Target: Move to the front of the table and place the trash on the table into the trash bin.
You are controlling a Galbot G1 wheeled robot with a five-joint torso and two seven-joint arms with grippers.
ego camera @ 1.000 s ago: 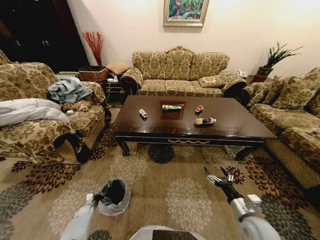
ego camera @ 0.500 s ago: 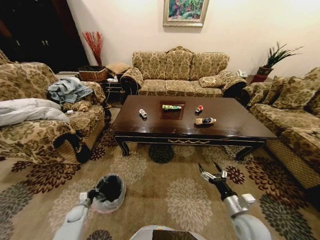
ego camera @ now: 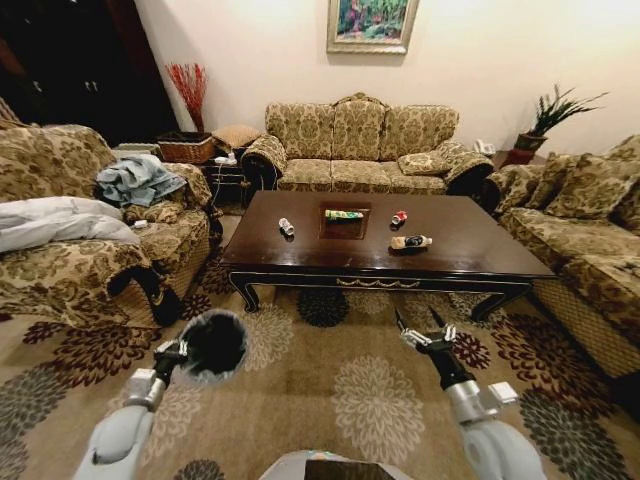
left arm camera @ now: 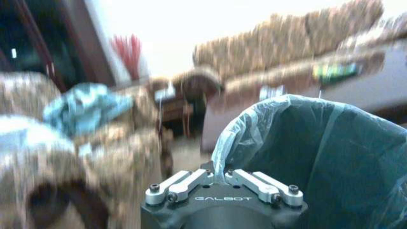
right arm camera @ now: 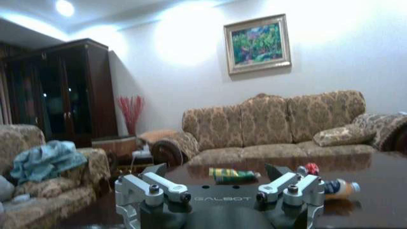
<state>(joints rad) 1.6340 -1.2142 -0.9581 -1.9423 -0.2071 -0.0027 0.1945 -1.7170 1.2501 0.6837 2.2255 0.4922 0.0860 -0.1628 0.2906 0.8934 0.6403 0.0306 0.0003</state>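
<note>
Carpet lay under both raised arms. The left gripper (ego camera: pixel 172 352) was clamped on the rim of the trash bin (ego camera: pixel 213 343), holding it up off the floor. The right gripper (ego camera: pixel 420 326) hung empty, its jaws spread wide. Beyond those jaws stood the table (ego camera: pixel 470 250), carrying the trash (ego camera: pixel 410 241), well apart from both grippers.

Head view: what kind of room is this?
Looks like a home living room: patterned sofas around a low dark wood table, a flowered carpet and a framed painting on the wall.
</note>
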